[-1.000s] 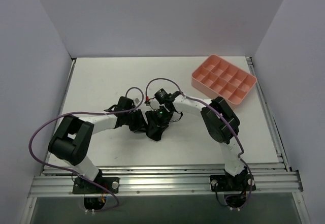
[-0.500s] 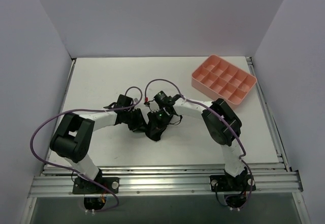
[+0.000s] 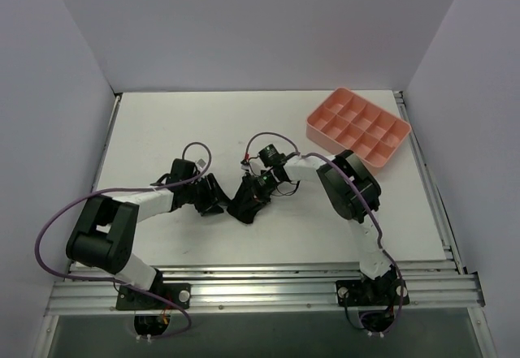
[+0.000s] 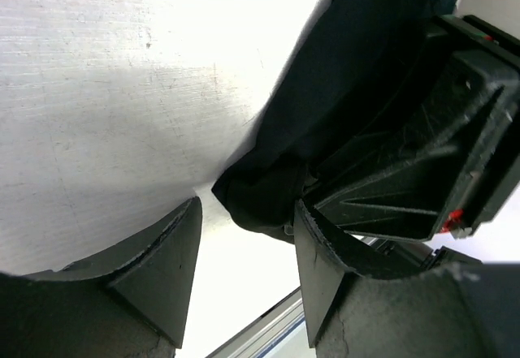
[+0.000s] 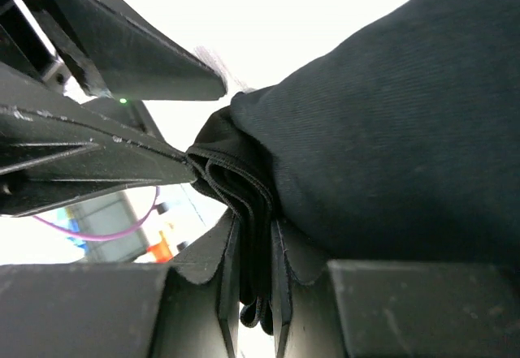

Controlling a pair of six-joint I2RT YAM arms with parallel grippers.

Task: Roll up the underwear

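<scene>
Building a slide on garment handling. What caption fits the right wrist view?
Right gripper with jaws shut on the bunched, layered edge of the black underwear.

- The underwear is black cloth, matt, with a fine woven rib showing close up and soft layered edges.
- The table is white and matt, marked with fine scratches and a faint brushed grain.
- The left claw and the right claw are black plastic, dull, slightly grainy and scuffed.
- The tray at the table's far right corner is smooth pink plastic.
- The rail along the near edge is bare ribbed metal.
</scene>
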